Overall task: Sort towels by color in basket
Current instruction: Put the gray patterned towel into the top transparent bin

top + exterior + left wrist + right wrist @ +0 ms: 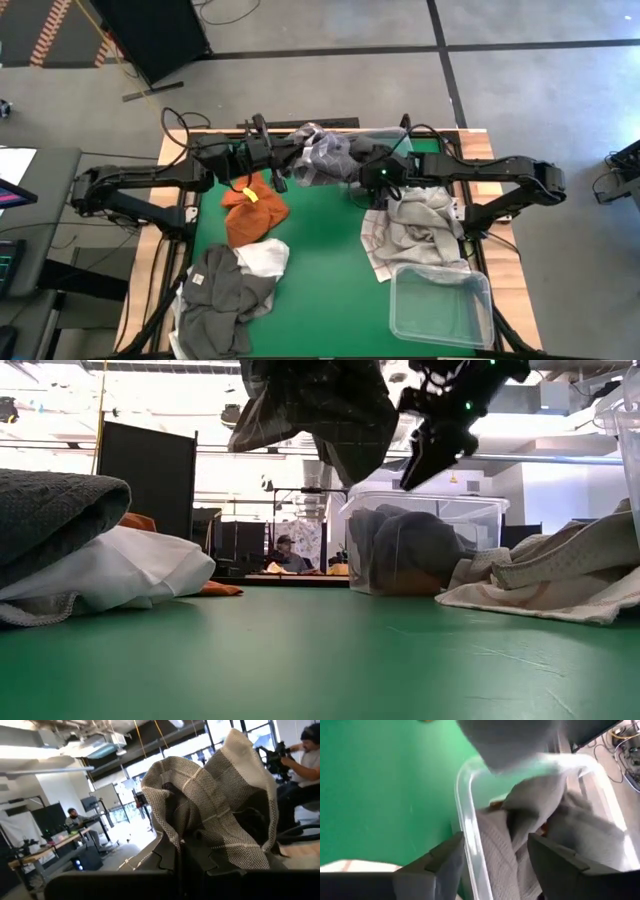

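Grey plaid towel [322, 152] hanging above the far clear bin [425, 540], pinched in shut left fingers [200, 857], right fingers [492, 855] spread and empty beside, probably for dropping inside.

No readable text, labels, brands or numbers on anything in view.

Two dark, slender jointed arms trailing black cables, a small green light glowing on the right wrist, with blocky dark fingers [555, 865].
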You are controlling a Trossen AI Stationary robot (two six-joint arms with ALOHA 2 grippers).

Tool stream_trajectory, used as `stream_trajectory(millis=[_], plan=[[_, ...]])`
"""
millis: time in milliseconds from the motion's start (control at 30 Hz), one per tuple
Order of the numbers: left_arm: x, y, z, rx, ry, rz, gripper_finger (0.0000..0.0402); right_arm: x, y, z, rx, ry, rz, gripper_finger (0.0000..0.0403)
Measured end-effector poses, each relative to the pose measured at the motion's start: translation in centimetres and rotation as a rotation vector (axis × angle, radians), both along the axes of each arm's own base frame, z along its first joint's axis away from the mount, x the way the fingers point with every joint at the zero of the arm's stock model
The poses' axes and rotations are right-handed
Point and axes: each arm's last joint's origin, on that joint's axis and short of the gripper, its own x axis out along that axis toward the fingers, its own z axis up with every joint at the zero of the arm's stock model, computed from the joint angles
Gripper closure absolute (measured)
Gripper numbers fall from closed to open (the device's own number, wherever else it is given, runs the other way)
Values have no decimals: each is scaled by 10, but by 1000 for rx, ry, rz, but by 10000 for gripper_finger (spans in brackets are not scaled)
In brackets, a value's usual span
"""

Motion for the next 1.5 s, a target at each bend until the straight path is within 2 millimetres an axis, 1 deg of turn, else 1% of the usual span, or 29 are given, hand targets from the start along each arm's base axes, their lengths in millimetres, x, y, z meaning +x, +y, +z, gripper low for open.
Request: stream_trajectory(millis=[100,233,367,500,600,700,967,1100,1333,1433,1500], plan=[[6,6,-4,-3,-7,-12,397,2,5,15,4,-20,-22,148],[19,16,-16,-12,16,-2,397,-1,14,32,-7,4,-96,148],[32,27,-29,-9,23,-6,397,-8,25,43,-37,49,-189,148],[43,40,-34,-8,-7,-16,397,-14,37,49,-79,72,-271,148],[57,51,-39,-25,15,-32,397,-18,45,50,-106,67,-326,148],[74,61,-47,-43,41,-57,397,-19,51,50,-99,50,-362,148],[120,83,-78,-68,136,-94,393,-23,62,48,-30,-7,-465,148],[138,93,-93,-80,218,-93,391,-24,66,48,-14,-28,-498,148],[158,110,-121,-147,364,-98,389,-26,68,49,-65,-67,-540,147],[161,112,-126,-165,396,-98,381,-26,67,49,-85,-76,-550,148],[161,112,-128,-176,418,-99,366,-26,64,50,-104,-82,-567,147]])
